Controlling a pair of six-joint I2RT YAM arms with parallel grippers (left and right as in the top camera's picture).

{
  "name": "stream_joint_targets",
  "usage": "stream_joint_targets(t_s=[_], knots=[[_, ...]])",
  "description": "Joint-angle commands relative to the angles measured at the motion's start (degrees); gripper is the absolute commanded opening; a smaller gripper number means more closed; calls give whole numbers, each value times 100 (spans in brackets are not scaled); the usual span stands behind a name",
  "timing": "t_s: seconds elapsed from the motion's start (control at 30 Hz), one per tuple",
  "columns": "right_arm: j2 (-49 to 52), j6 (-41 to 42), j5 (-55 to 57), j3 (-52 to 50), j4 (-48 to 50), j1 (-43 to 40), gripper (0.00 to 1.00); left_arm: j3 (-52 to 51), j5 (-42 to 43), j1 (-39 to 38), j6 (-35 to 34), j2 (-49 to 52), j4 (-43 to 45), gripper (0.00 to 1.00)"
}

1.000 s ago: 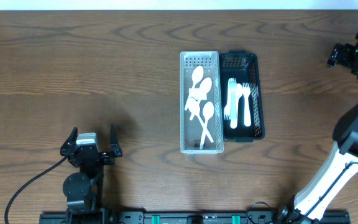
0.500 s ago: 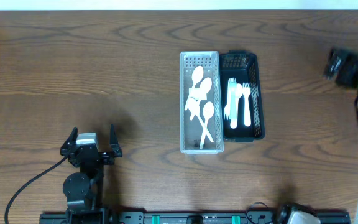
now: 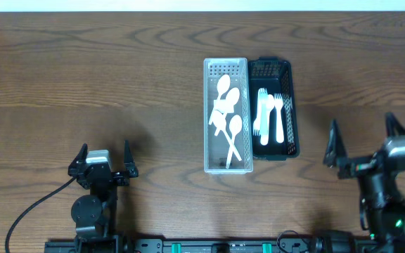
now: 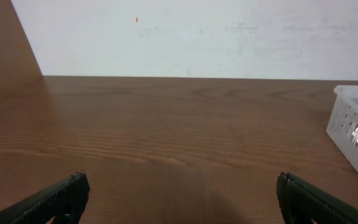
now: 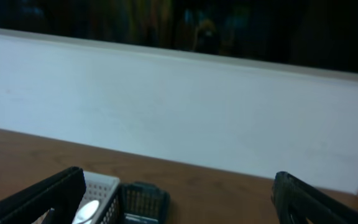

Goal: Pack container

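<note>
My right claw (image 3: 362, 125) has swung up and in toward the black basket (image 3: 269, 69), and it and my left claw (image 3: 105, 147) gape wide, holding nothing.

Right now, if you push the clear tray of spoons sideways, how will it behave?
The clear tray looks thin plastic, long and low, so probably light and likelier to slide on the smooth wooden table than tip. Its white plastic spoons lie loose and may shift. A push toward the black basket beside it would probably move both.
</note>
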Motion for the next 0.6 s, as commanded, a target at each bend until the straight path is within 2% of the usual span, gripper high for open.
stream_joint_targets(t_s=[0.0, 0.3, 0.4, 0.57], knots=[[-498, -107, 138, -573, 398, 232, 99, -166, -87, 28, 72, -31, -96, 98], [-1462, -63, 197, -1687, 1274, 466, 99, -166, -87, 28, 72, -31, -96, 98], [-1700, 420, 680, -2022, 1484, 498, 99, -166, -87, 28, 72, -31, -98, 98], [-1692, 295, 929, -2452, 2024, 507, 99, -166, -87, 28, 72, -31, -96, 98]])
